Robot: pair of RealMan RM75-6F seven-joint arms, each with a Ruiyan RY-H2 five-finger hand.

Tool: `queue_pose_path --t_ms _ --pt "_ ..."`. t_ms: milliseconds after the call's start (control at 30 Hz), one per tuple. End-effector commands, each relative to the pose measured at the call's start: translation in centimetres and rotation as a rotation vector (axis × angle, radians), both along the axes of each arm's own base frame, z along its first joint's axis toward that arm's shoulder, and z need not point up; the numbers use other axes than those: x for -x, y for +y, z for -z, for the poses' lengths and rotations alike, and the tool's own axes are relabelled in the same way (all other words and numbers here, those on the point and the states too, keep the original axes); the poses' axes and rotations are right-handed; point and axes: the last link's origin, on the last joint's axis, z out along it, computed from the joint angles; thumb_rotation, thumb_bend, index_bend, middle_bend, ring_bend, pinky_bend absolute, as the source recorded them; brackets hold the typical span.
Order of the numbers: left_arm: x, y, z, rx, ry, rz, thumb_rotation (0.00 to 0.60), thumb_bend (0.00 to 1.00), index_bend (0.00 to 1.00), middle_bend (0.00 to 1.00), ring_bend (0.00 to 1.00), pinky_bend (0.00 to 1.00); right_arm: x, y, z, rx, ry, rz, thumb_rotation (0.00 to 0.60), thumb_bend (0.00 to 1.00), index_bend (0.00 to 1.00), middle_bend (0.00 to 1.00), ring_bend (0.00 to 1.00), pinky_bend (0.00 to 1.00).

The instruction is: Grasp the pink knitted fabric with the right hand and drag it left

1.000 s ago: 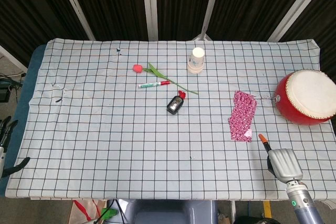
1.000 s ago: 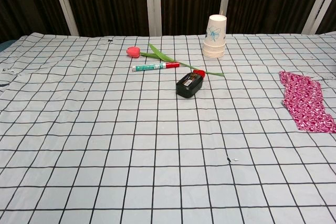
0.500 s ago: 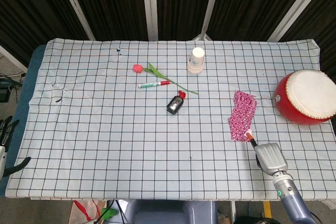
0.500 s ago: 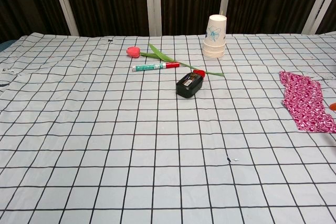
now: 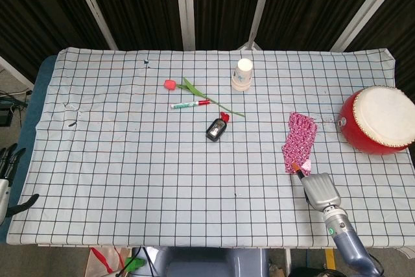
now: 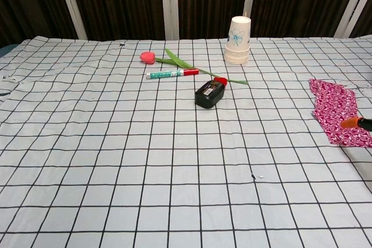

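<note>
The pink knitted fabric [image 5: 299, 142] lies flat on the checked tablecloth at the right, and the chest view has it at the right edge [image 6: 337, 108]. My right hand [image 5: 320, 189] hovers just in front of the fabric's near end, back plate up. One orange-tipped finger [image 5: 295, 168] reaches onto the fabric's near corner. In the chest view only that fingertip [image 6: 351, 122] shows, over the fabric's near right part. The hand holds nothing. My left hand [image 5: 8, 180] hangs off the table's left edge with its dark fingers spread and empty.
A red drum [image 5: 379, 121] sits right of the fabric. Stacked paper cups [image 5: 242, 74] stand at the back. An artificial tulip [image 5: 170, 84], a marker [image 5: 189, 104] and a small black bottle with a red cap [image 5: 217, 128] lie left of the fabric.
My right hand has moved left and forward from the table's near right corner to the fabric's near end. Its orange fingertip has come into the chest view. The fabric has not moved.
</note>
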Motion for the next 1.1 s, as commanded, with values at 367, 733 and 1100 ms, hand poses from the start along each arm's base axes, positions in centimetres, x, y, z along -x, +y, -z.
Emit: queue_pose_path --t_ms 367,733,1100 --pt "0.0 0.0 0.0 -0.002 0.004 0.001 0.600 0.25 0.10 0.00 0.00 0.02 0.7 -1.3 0.5 -0.023 0.051 0.040 0.600 0.87 0.04 0.82 0.84 0.66" --pt "-0.1 0.0 0.2 0.003 0.010 0.000 0.600 0.25 0.10 0.00 0.00 0.02 1.2 -1.3 0.6 -0.041 0.071 0.060 0.600 0.87 0.05 0.82 0.84 0.66" --pt "-0.1 -0.1 0.2 0.003 0.011 0.000 0.600 0.25 0.10 0.00 0.00 0.02 1.6 -0.5 0.1 -0.051 0.086 0.056 0.600 0.87 0.05 0.82 0.84 0.66"
